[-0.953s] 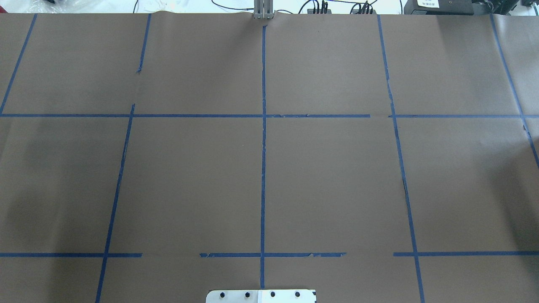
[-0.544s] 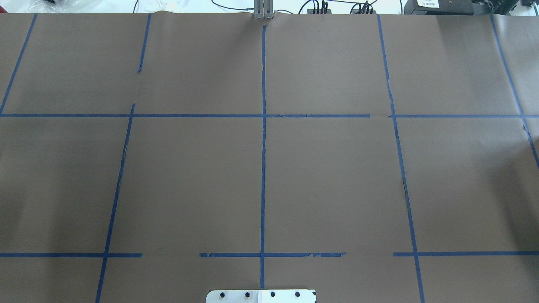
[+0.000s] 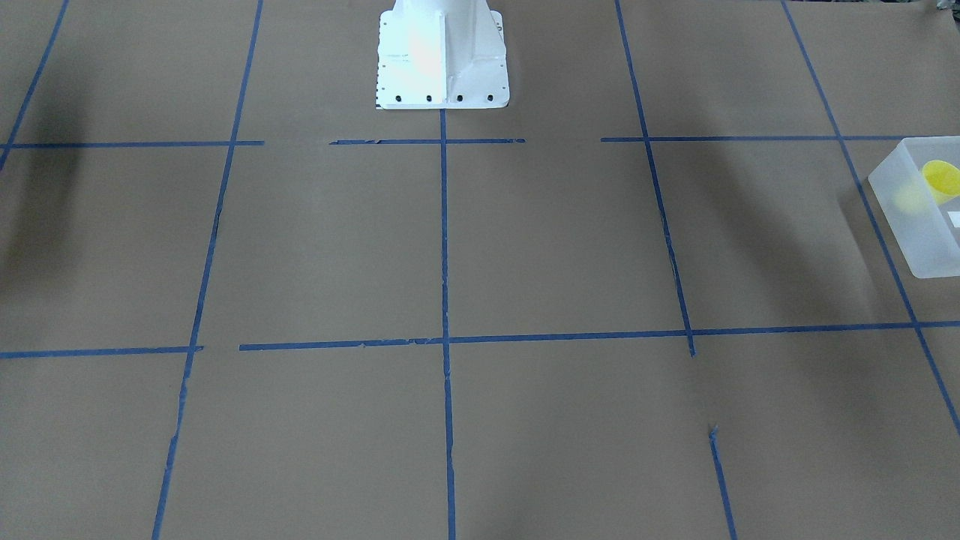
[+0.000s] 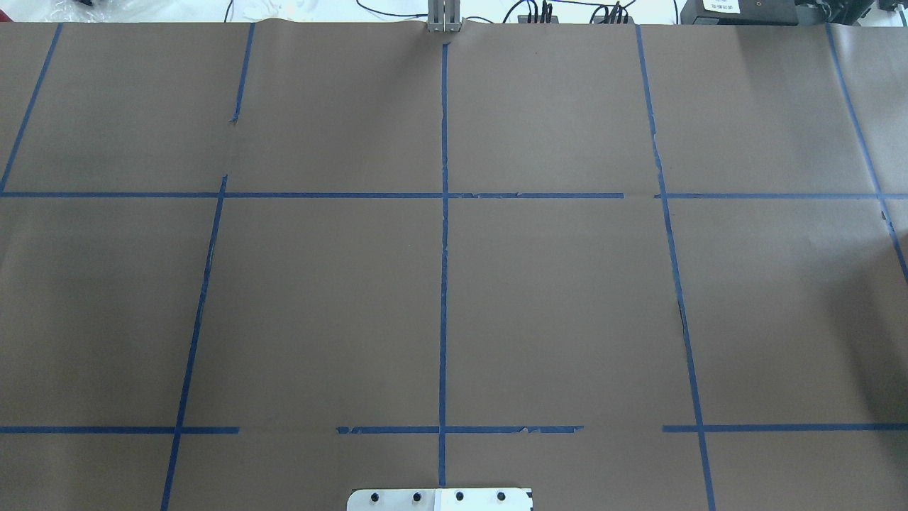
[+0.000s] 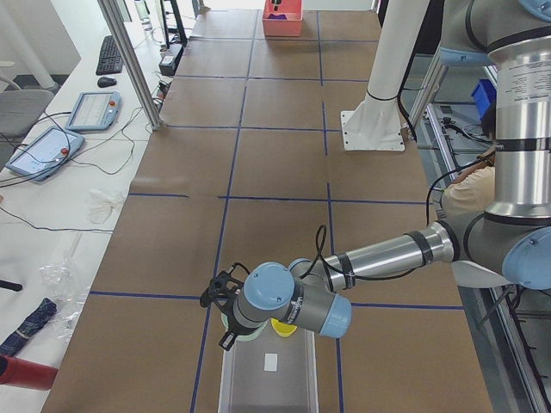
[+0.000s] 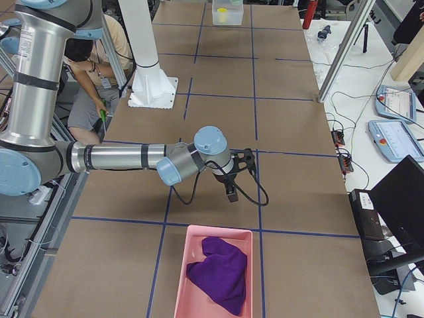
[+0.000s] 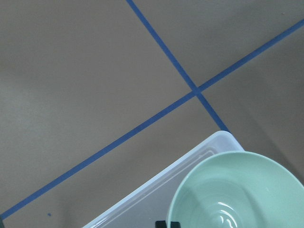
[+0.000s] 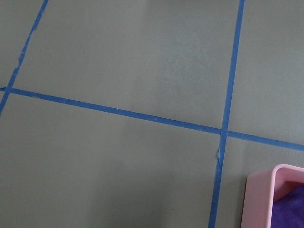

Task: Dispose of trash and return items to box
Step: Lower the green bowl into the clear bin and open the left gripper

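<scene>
The mint bowl (image 7: 237, 190) sits over a corner of the frosted box (image 7: 156, 187), at 5 o'clock in the left wrist view, right at the left pincer (image 5: 229, 334); whether that pincer clamps it I cannot tell. The yellow cup (image 5: 282, 328) lies in the box at the bowl's 3 o'clock in the exterior left view. The right pincer (image 6: 230, 192) hovers over the worktop (image 6: 218, 79), 12 o'clock from the pink tray (image 6: 182, 278); apart or together, I cannot tell

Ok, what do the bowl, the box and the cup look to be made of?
Bowl: pale green, glossy, glints inside; likely plastic, could be glazed. Box: frosted translucent plastic; yellow blurs through its wall. Cup: smooth yellow, probably plastic.
</scene>
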You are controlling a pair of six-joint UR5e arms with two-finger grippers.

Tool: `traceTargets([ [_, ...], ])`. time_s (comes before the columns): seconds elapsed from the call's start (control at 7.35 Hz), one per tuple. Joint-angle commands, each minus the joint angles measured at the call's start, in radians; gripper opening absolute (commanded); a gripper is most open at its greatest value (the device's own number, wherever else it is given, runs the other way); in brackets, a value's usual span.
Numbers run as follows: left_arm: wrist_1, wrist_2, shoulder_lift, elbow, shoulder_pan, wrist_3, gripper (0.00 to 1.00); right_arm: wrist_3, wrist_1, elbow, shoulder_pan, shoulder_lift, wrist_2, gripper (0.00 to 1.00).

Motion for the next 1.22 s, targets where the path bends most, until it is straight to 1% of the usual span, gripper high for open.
traceTargets([
  [0.0,-0.113,0.016,0.029,0.024,0.071,-0.084,0.0,0.0,0.0,-0.001,0.0,0.001,-0.014,1.0],
  [0.41,-0.13,0.016,0.041,0.024,0.112,-0.085,0.0,0.0,0.0,0.001,0.0,0.001,-0.015,1.0],
  [0.54,-0.13,0.017,0.04,0.022,0.112,-0.085,0.47,0.0,0.0,-0.001,0.0,0.002,-0.015,1.0],
  [0.68,-0.133,0.017,0.04,0.019,0.114,-0.085,0.65,0.001,0.0,-0.001,0.0,0.002,-0.015,1.0],
  [0.82,-0.132,0.017,0.035,0.009,0.114,-0.087,1.0,0.002,0.0,0.001,0.0,0.002,-0.015,1.0],
  [0.95,-0.121,0.02,0.032,-0.03,0.115,-0.108,1.0,0.012,-0.002,0.001,0.0,0.002,-0.015,1.0],
  [1.09,-0.112,0.019,0.033,-0.044,0.121,-0.108,1.0,0.015,-0.002,-0.001,0.0,0.004,-0.017,1.0],
])
